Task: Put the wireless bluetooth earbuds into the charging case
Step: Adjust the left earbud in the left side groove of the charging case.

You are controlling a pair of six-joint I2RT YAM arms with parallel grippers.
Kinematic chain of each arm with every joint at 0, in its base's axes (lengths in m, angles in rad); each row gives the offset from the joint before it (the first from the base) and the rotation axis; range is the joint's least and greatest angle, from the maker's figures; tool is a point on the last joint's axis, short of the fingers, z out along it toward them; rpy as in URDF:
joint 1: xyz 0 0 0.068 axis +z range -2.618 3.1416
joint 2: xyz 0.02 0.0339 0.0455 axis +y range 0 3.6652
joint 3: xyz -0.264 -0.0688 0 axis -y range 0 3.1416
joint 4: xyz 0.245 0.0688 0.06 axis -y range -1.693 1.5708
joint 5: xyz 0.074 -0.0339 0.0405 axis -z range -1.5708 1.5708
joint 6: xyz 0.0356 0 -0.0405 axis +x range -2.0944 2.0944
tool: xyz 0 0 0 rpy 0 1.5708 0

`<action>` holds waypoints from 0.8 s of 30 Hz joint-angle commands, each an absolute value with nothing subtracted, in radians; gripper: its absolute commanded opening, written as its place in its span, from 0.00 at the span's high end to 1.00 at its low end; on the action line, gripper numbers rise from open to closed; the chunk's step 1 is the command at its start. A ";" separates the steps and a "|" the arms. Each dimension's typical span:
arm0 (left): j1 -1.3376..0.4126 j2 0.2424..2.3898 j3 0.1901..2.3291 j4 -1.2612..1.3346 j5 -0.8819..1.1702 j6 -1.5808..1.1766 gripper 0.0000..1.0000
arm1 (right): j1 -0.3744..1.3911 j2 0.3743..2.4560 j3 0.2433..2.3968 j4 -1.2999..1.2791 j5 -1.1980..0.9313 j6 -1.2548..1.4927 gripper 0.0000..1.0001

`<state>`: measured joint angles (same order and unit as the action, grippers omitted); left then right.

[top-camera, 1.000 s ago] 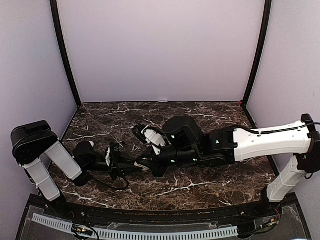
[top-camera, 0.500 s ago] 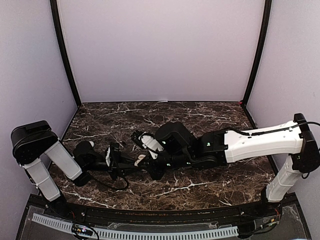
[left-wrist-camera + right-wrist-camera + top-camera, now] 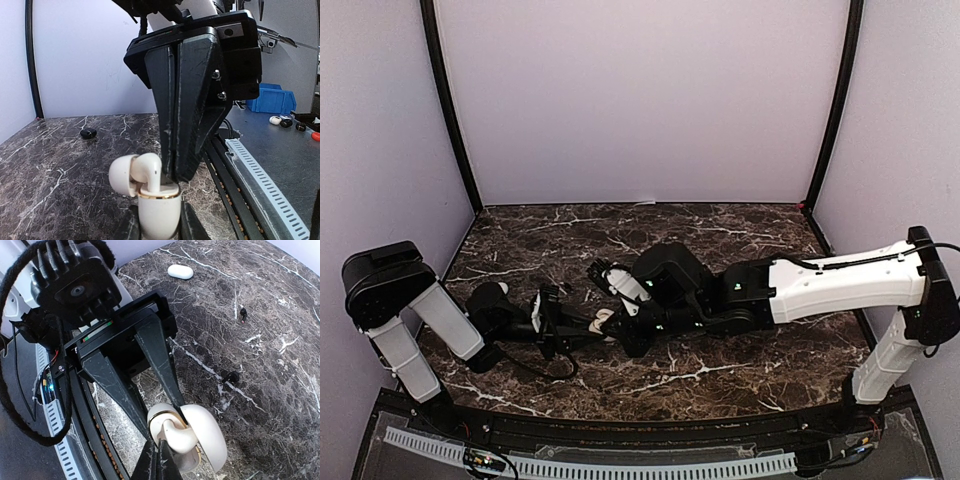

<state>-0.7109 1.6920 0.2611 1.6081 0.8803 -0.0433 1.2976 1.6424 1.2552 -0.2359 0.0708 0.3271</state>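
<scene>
My left gripper (image 3: 159,226) is shut on the white charging case (image 3: 159,212), which it holds upright with its lid (image 3: 121,175) swung open to the left. One white earbud (image 3: 148,170) stands in the case, stem down in its slot and head towards the lid. My right gripper (image 3: 175,177) comes down from above, shut, with its tips on the case top just right of the earbud and nothing between them. The right wrist view shows the same earbud (image 3: 182,436), case rim (image 3: 162,415) and right gripper (image 3: 159,460). From above, both grippers meet at the case (image 3: 605,322).
On the marble table (image 3: 260,300) lie a small white oval thing (image 3: 180,271) and two tiny black bits (image 3: 243,314) (image 3: 231,376). Another small black piece (image 3: 88,133) lies farther back. A pale cable track (image 3: 265,185) runs along the near edge.
The right arm has moved left and lower, bringing its shut gripper onto the case. The left arm and the case have stayed where they were.
</scene>
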 commanded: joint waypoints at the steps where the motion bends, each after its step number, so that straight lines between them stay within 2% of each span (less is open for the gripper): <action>1: -0.714 1.691 0.272 1.833 0.899 -0.054 1.00 | 1.293 1.614 1.243 -0.193 0.027 0.323 1.00; 10: -0.714 1.698 0.277 1.833 0.887 -0.084 1.00 | 1.282 1.539 1.194 -0.128 -0.024 0.323 0.98; 17: -0.713 1.698 0.294 1.833 0.876 -0.148 1.00 | 1.254 1.484 1.161 -0.124 0.046 0.358 0.87; 24: -0.713 1.693 0.293 1.833 0.882 -0.131 1.00 | 1.249 1.540 1.223 -0.191 0.076 0.341 0.85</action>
<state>-0.7109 1.7004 0.2806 1.6085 0.8745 -0.1249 1.2549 1.5097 1.1801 -0.1802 0.0486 0.3462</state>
